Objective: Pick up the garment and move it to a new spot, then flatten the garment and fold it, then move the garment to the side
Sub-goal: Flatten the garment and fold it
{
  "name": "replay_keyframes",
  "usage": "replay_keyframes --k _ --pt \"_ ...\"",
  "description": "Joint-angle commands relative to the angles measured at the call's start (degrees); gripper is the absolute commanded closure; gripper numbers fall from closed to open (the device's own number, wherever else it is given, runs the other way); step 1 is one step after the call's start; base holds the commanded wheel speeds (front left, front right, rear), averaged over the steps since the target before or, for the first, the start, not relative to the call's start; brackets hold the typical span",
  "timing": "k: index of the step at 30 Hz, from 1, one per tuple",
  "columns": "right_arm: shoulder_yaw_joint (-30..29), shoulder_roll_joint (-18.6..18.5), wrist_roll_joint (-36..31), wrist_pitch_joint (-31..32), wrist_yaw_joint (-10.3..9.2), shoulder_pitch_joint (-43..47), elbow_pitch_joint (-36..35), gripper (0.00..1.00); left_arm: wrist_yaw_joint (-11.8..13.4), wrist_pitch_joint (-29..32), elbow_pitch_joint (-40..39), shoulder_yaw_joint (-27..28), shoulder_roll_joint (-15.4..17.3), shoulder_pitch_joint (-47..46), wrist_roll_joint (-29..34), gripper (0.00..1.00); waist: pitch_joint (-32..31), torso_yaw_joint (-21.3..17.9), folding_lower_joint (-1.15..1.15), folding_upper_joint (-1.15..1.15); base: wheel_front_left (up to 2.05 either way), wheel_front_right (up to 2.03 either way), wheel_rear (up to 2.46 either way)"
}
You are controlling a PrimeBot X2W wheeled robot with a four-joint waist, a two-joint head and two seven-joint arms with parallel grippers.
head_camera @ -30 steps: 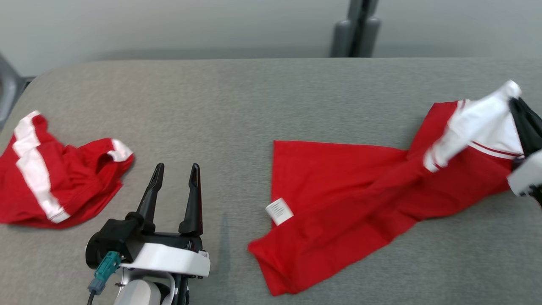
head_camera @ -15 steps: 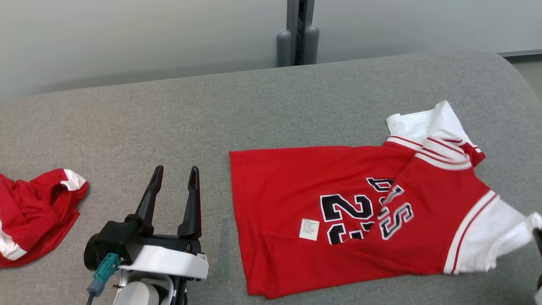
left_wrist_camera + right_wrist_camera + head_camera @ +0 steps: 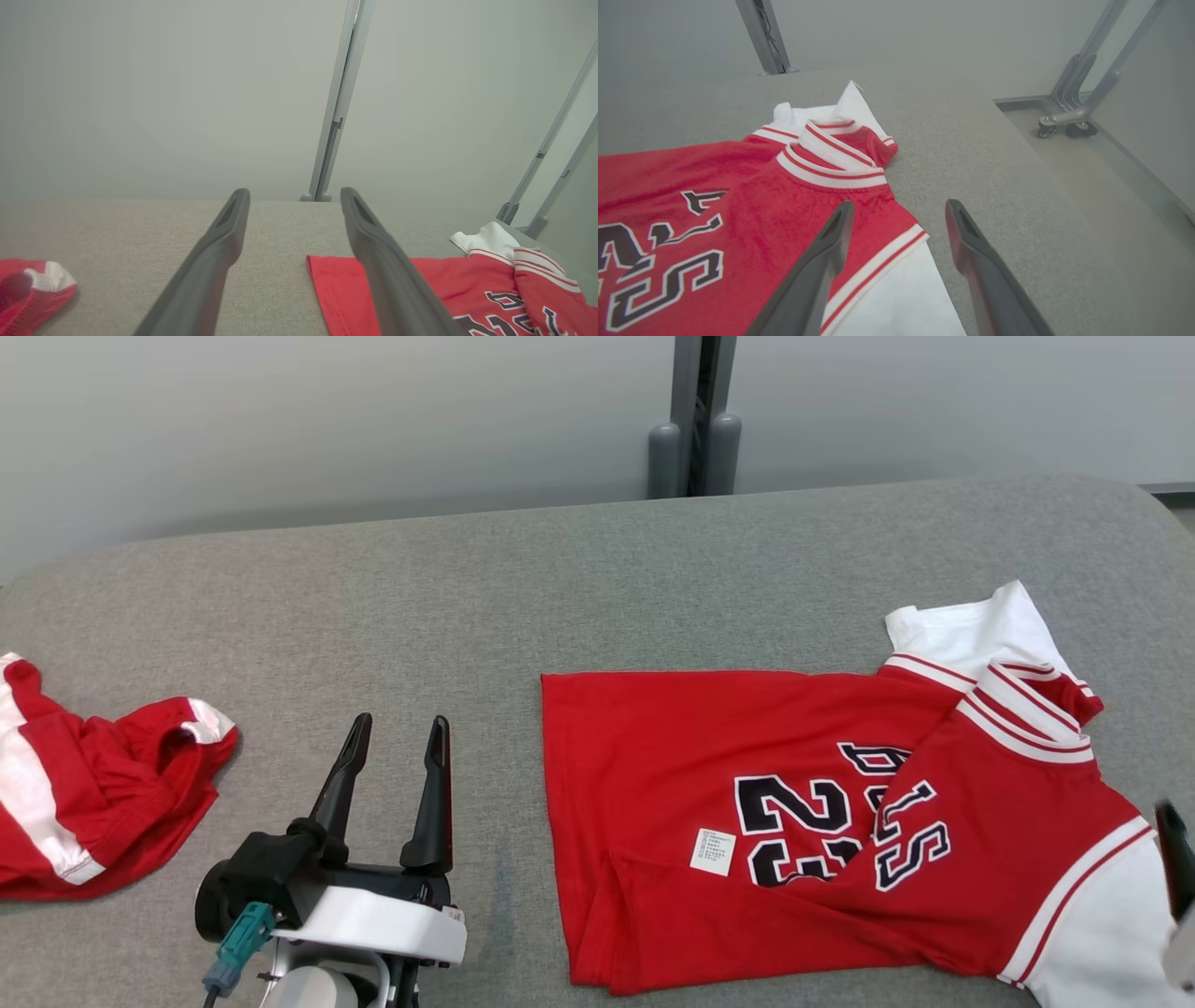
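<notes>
Red jersey (image 3: 822,821) lies on the grey table (image 3: 560,579), right side, collar end folded over, so you flatten next. Right gripper (image 3: 899,207) gapes empty over its white sleeve (image 3: 896,298); left gripper (image 3: 400,721) idles wide, well apart.

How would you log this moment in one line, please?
garment: red jersey on table, top corner flopped over | left gripper: open, beside jersey | right gripper: open, above white sleeve | aside: second red garment
</notes>
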Motion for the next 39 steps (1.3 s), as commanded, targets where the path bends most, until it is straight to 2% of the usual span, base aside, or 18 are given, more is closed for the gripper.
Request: replay_keyframes --k 1,5,10,15,19,25,32,37,39 --pt "0.71 0.52 -0.27 -1.1 0.0 -1.86 -2.12 0.0 0.16 -0.19 -0.06 0.07 0.23 0.17 -0.32 0.0 -0.19 0.34 0.0 0.0 0.0 0.0 0.0" --pt "6.24 0.24 1.36 -5.21 0.0 -5.96 -7.3 0.0 0.33 -0.19 -0.37 0.03 0.21 0.05 -0.67 0.0 -0.37 0.85 0.0 0.0 0.0 0.0 0.0" --pt "12.78 -0.88 3.78 -13.8 0.0 -10.63 -10.34 0.0 0.55 -0.19 -0.91 -0.01 0.22 -1.08 -1.08 0.0 0.38 1.29 0.0 0.0 0.0 0.0 0.0" --pt "17.26 -1.3 2.89 -22.38 0.0 -13.13 -8.09 0.0 0.89 -0.19 -1.08 0.79 0.25 -1.99 -1.38 0.0 1.79 1.44 0.0 0.0 0.0 0.0 0.0" --pt "19.86 1.73 4.83 -27.55 0.0 -15.17 -5.07 0.0 0.45 -0.19 -0.88 2.17 0.22 -2.09 -0.86 0.0 3.08 1.32 0.0 0.0 0.0 0.0 0.0" --pt "24.74 2.95 4.04 -30.45 0.0 -17.57 0.56 0.0 -0.23 -0.19 -0.28 2.96 0.22 -2.32 -0.94 0.0 4.07 1.71 0.0 0.0 0.0 0.0 0.0" --pt "25.56 3.01 4.54 -31.55 0.0 -19.39 2.63 0.0 -0.44 -0.19 0.44 2.35 0.22 -3.42 -0.66 0.0 5.01 1.1 0.0 0.0 0.0 0.0 0.0" --pt "25.84 3.01 4.5 -31.79 0.0 -20.17 2.82 0.0 -2.79 -0.19 3.67 0.56 0.24 -5.19 0.95 0.0 6.16 0.04 0.0 0.0 0.0 0.0 0.0" --pt "26.32 3.07 4.24 -31.77 0.0 -20.17 2.89 0.0 -5.46 -0.19 9.62 -1.74 0.24 -8.17 2.65 0.0 7.29 -0.9 0.0 0.0 0.0 0.0 0.0"
